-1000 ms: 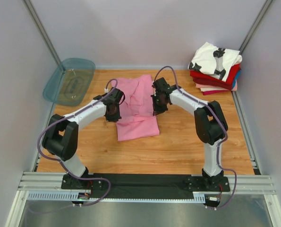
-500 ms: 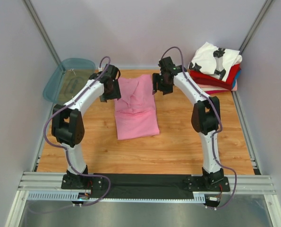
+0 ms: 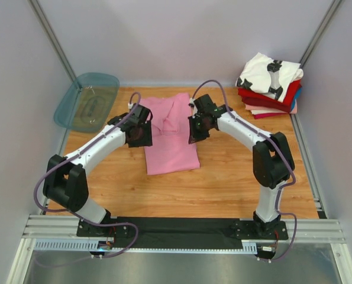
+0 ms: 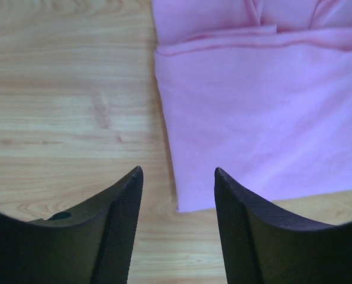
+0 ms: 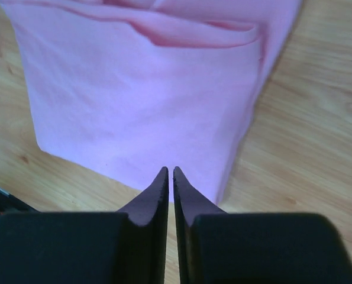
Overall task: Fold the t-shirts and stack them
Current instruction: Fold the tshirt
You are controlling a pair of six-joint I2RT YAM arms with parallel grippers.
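A pink t-shirt (image 3: 173,142) lies part-folded in the middle of the wooden table, its near half a flat rectangle and its far half rumpled. My left gripper (image 3: 141,135) hovers at the shirt's left edge. In the left wrist view this gripper (image 4: 177,171) is open, with bare wood and the pink t-shirt's (image 4: 264,118) near left corner showing between the fingers. My right gripper (image 3: 196,131) is at the shirt's right edge. In the right wrist view it (image 5: 170,170) is shut on nothing, above the pink cloth (image 5: 134,106).
A stack of folded t-shirts (image 3: 269,86), white with black print on top of red ones, sits at the far right corner. A clear teal tray (image 3: 87,102) leans at the far left. Grey walls close in both sides of the table (image 3: 235,177).
Both arms swung out to the shirt's far end, then came back to its sides. The left gripper opened. The right gripper opened and closed again. The shirt lies flatter.
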